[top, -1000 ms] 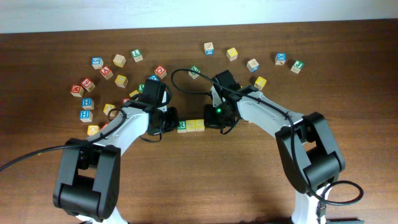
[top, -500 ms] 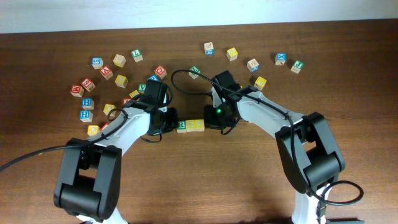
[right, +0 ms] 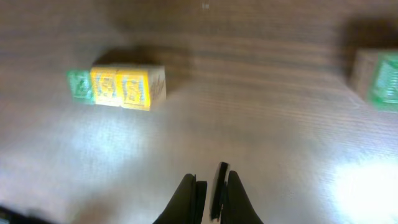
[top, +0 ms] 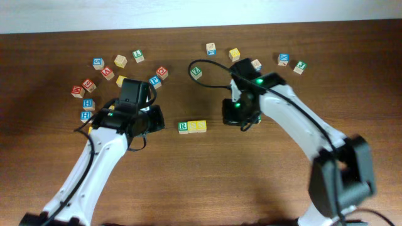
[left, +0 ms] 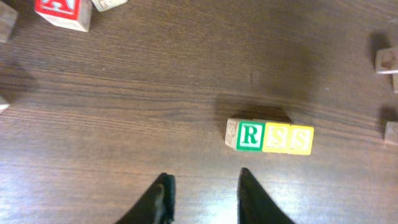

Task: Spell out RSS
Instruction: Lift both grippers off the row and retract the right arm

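Three cubes stand in a touching row on the table: the green R cube (top: 183, 127), then two yellow S cubes (top: 193, 126) (top: 201, 125). The left wrist view shows them reading R (left: 251, 136), S (left: 277, 138), S (left: 301, 139). The right wrist view shows them blurred, the R cube (right: 79, 84) left of the yellow pair (right: 118, 88). My left gripper (top: 157, 118) (left: 204, 180) is open and empty, left of the row. My right gripper (top: 233, 116) (right: 210, 177) is shut and empty, right of the row. Neither touches the cubes.
Several loose letter cubes lie scattered at the back left (top: 88, 102) and back right (top: 284, 59). A green-lettered cube (top: 196, 71) lies right of the row and shows in the right wrist view (right: 382, 78). A red A cube (left: 62, 11) lies far left.
Both grippers have drawn away from the row, the left one leftward and the right one rightward. The three cubes stay in place.
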You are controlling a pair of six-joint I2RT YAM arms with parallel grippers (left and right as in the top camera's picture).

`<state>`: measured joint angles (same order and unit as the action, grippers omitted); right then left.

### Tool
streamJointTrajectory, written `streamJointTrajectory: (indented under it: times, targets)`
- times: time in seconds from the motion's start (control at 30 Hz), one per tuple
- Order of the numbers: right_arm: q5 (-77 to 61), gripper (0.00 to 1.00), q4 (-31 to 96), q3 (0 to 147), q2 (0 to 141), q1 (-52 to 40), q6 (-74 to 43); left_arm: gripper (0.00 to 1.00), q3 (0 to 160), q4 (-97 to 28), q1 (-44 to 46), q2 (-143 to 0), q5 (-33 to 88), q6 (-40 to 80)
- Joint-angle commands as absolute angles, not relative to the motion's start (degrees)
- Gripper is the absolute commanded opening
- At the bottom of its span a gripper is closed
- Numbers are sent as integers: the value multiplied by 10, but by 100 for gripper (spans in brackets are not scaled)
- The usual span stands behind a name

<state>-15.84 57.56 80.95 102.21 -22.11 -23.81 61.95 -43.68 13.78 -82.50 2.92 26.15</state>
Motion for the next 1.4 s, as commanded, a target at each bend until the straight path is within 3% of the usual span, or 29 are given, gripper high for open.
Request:
streamJointTrajectory:
  times: [0.0,0.03,0.27,0.7,0.73,0.77,0.83,0.9,1.37]
  targets:
    - [-121,4,637,823,920,-221,-227,89,622,-465,135,-799,21,254]
    - [-113,4,658,823,897,-221,-227,99,622,-471,135,-800,21,254]
    - [-97,4,763,823,787,-221,-227,99,622,-481,135,-800,21,254]
    - [-83,4,827,823,709,-221,-213,99,622,-481,135,-800,21,254]
    - [-81,13,838,823,706,-221,-213,99,622,-481,135,-800,21,254]
    - [-81,29,850,823,706,-221,-213,99,622,-481,135,-800,21,254]
    - [-81,75,874,823,707,-221,-213,99,622,-481,135,-800,21,254]
    - [-81,98,908,823,707,-221,-213,99,622,-481,135,-800,21,254]
    - [-82,98,915,823,708,-221,-214,99,622,-481,135,-800,21,254]
